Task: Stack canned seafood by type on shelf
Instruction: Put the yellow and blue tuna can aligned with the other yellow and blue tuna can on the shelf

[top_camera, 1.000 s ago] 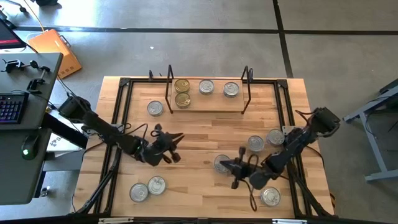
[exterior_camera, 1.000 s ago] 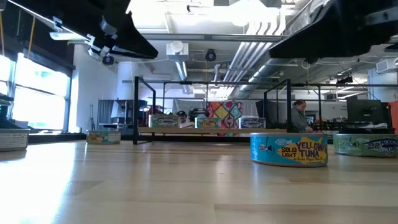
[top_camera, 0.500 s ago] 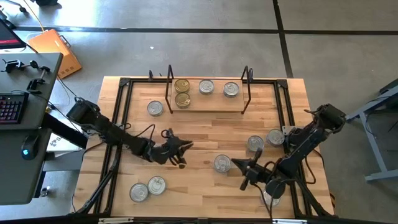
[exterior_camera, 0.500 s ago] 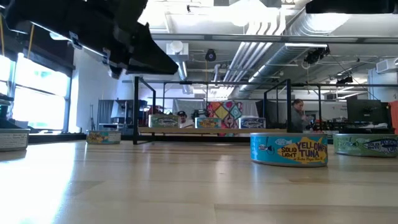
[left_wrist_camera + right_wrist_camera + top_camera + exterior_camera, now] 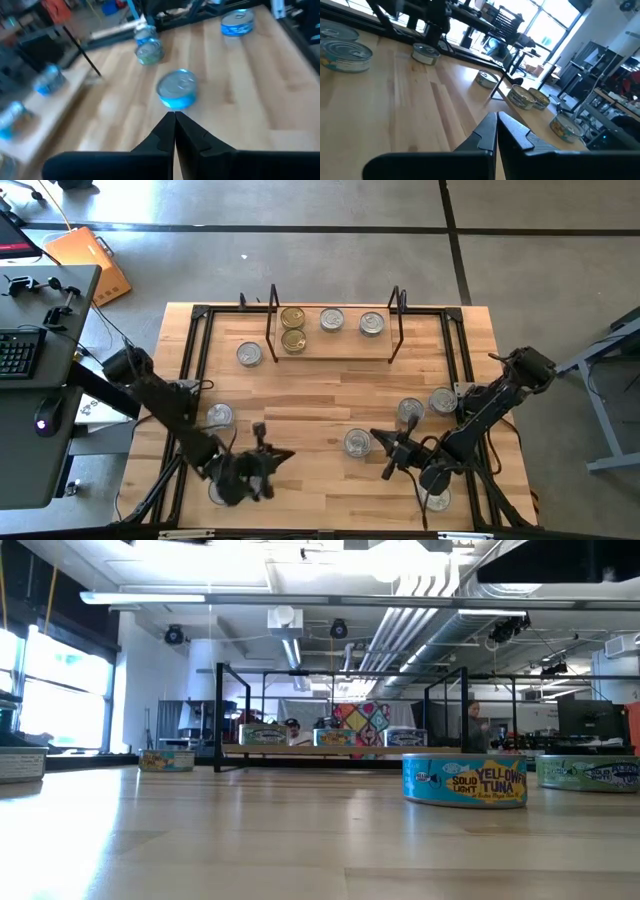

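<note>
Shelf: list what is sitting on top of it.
On the shelf sit four cans: two gold-lidded cans touching at its left end, then two silver-lidded cans set apart. From above, whether any hides another can beneath it cannot be seen.

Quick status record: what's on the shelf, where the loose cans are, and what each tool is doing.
shelf: four cans, two gold-lidded at its left end, two silver-lidded to their right
loose cans: one left of the shelf, one at the table's left side, three right of centre, others partly hidden under the arms
left tool: shut, empty, near front-left edge
right tool: shut, empty, beside a silver can
</note>
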Robot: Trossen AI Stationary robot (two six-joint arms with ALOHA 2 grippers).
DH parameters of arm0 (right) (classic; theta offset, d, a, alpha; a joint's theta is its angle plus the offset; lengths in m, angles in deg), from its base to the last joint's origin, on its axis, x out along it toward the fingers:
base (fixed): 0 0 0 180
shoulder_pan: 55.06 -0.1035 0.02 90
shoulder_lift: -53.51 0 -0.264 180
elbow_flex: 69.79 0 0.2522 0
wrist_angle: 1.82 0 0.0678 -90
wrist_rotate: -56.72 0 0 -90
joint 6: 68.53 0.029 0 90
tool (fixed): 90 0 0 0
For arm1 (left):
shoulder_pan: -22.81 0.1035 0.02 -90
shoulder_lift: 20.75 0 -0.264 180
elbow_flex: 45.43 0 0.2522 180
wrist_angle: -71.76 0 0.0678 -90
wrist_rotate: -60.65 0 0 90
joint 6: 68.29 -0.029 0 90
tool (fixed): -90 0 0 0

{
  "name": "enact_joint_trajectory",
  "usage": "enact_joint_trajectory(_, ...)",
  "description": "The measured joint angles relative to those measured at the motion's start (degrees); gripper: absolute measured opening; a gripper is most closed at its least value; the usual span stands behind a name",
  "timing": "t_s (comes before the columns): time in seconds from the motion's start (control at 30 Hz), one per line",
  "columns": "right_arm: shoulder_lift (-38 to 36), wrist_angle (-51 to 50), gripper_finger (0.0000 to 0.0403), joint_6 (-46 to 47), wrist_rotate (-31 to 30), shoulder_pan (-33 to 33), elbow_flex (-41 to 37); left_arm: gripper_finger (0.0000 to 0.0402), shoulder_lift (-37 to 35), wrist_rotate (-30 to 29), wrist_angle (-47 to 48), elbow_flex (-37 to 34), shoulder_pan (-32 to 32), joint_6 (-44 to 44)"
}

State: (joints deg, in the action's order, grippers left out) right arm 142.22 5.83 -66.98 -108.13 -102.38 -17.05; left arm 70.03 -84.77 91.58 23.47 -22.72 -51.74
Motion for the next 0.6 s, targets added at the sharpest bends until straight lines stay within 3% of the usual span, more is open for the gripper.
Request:
enact_joint_trajectory(0.13, 0.0, 0.0, 0.0004, -0.1, 3.6, 2.8, 0.0, 0.0001, 0.4, 2.5, 12.0, 2.7, -4.1, 17.5)
enact_joint_trajectory(0.37, 0.0, -2.0, 0.0004, -0.5, 12.8, 9.7, 0.0, 0.0001, 6.6, 20.3, 24.1, 6.1, -9.1, 41.4)
enact_joint_trajectory(0.47, 0.0, -2.2, 0.0004, -1.3, 16.0, 13.1, 0.0, 0.0001, 10.5, 26.3, 31.1, 9.9, -10.2, 49.1)
enact_joint_trajectory(0.6, 0.0, -1.5, 0.0004, -3.2, 20.7, 16.9, 0.0, 0.0003, 14.6, 28.4, 39.7, 15.5, -11.1, 55.7)
